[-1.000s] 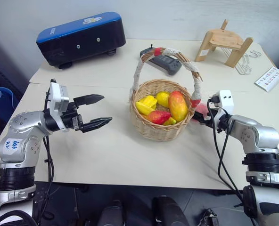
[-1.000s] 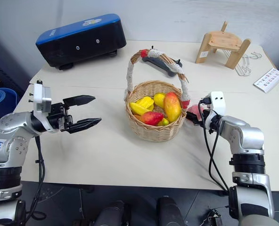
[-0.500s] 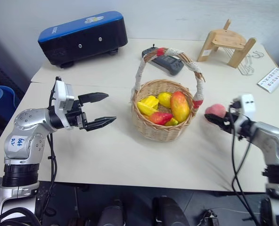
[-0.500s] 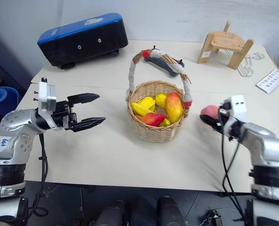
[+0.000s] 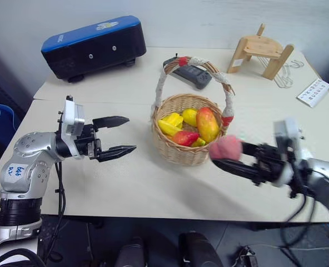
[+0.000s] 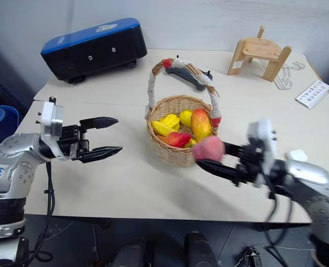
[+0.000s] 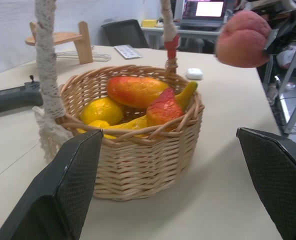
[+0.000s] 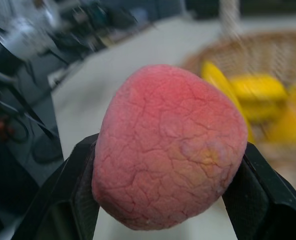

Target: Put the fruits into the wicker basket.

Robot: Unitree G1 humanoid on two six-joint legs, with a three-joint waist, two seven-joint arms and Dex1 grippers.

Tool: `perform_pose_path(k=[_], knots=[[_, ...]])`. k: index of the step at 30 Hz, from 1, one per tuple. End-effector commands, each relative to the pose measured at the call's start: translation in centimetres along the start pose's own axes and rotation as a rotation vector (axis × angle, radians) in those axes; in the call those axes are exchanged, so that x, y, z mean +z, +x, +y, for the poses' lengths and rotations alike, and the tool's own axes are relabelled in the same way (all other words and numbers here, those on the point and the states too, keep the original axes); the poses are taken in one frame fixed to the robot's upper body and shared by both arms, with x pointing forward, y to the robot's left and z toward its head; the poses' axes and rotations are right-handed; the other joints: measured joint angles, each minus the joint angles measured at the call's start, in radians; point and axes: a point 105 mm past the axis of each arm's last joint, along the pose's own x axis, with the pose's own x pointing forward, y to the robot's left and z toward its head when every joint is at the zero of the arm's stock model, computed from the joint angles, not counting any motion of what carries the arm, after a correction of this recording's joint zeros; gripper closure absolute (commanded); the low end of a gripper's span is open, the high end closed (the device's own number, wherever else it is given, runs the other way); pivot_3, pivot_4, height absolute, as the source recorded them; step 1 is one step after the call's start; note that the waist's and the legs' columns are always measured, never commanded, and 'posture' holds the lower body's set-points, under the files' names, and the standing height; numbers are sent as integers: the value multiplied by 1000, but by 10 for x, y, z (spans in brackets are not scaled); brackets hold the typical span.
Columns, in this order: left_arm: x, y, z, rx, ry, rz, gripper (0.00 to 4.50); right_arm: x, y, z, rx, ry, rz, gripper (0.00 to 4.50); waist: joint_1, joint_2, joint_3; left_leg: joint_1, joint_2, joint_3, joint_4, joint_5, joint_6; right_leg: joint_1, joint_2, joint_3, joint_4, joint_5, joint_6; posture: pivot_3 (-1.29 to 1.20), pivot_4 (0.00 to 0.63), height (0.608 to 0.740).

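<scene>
Gripping the peach (image 8: 170, 150), your right gripper (image 5: 227, 155) has swung up and in from beside the wicker basket (image 5: 178, 150) to its near rim, peach off the table (image 5: 153, 189). Your left gripper (image 5: 119, 136) stays spread and empty, left of the basket.

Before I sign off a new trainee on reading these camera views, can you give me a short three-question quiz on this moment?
1. True or false: the right gripper is shut on the peach.
2. The left gripper is: A) open and holding nothing, B) shut on the banana, C) gripping the basket handle.
3. Fill in: the peach is held just outside the rim of the ______, on its right-arm side.

Key
1. True; the right wrist view shows both fingers pressed against the peach.
2. A
3. wicker basket, which already holds the mango and other fruits.
</scene>
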Motion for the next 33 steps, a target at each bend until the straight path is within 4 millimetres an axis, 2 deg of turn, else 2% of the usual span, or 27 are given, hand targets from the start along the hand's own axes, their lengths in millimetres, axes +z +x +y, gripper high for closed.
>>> perform_pose_path(k=[1, 5, 7, 8, 11, 13, 16, 20, 23, 26, 29, 31, 33], knots=[[15, 0, -6, -23, 23, -29, 0, 15, 28, -7, -99, -38, -72, 1732, 2, 0, 0, 0, 0, 0, 0, 0, 0, 0, 0, 0, 1, 0, 0, 0, 150, 740], [17, 1, -8, -14, 29, -35, 0, 16, 56, -34, -310, -40, -87, 1732, 1, 0, 0, -2, -1, -4, 0, 0, 0, -1, 0, 0, 2, 0, 0, 0, 150, 740], [17, 2, -9, -11, 29, -38, 0, 10, 65, -38, -338, -44, -59, 1732, 0, 0, 0, -2, -1, -4, 0, 0, 0, -2, 0, -1, 2, 0, 0, 0, 150, 740], [16, 2, -11, -12, 26, -39, 0, 10, 68, -40, -364, -79, -54, 1019, 1, 0, 0, -3, -1, -4, -1, 0, 0, -2, 0, -1, 2, 0, 0, 0, 150, 740], [15, 3, -13, -12, 21, -39, 0, 12, 70, -42, -401, -136, -57, 27, 0, 0, 0, -3, -1, -4, -1, -1, 0, -3, 0, -1, 2, 0, 0, 0, 150, 740], [14, 2, -14, -10, 20, -38, 0, 12, 72, -39, -368, -126, -62, 9, 0, 0, 0, -4, -1, -4, -1, -1, 1, -3, 0, -1, 2, 0, 0, 0, 150, 740], [14, 2, -13, -9, 18, -39, 0, 22, 76, -20, -235, -155, -110, 9, 0, 0, 0, -4, -1, -4, -1, -1, 1, -3, 0, -1, 1, 0, 0, 0, 150, 740], [13, 3, -13, -12, 18, -42, 0, 26, 58, -7, -127, -188, -142, 9, 2, 0, 0, -4, -1, -4, -1, 0, 1, -3, 0, -1, 2, 0, 0, 0, 150, 740], [13, 3, -12, -14, 19, -45, 0, 10, 31, 12, 36, -126, -68, 9, 5, 0, 0, -4, -1, -5, -1, -1, 2, -1, 0, -1, 1, 0, 0, 0, 150, 740], [13, 2, -12, -14, 20, -44, 0, -10, -3, 6, 19, -71, 41, 9, 5, 0, 0, -4, -2, -9, -1, -2, 4, 1, 0, -2, 0, 0, 1, 0, 150, 740], [13, 0, -12, -12, 22, -43, 0, -21, -32, -11, -61, -70, 113, 9, 1, 0, 0, -4, -2, -8, -1, -2, 4, 2, 0, -1, -3, 0, 1, 0, 150, 740], [13, -2, -12, -6, 22, -41, 0, -18, -50, -38, -188, -115, 111, 9, -2, 0, 0, -3, -2, -7, -1, -2, 4, 3, 0, -1, -6, 0, 1, 0, 150, 740], [12, -3, -11, -2, 21, -39, 0, -14, -59, -59, -272, -168, 100, 9, -1, -1, 0, -2, -2, -4, -1, 0, 4, 3, 0, 0, -6, 0, 1, 0, 150, 740]])
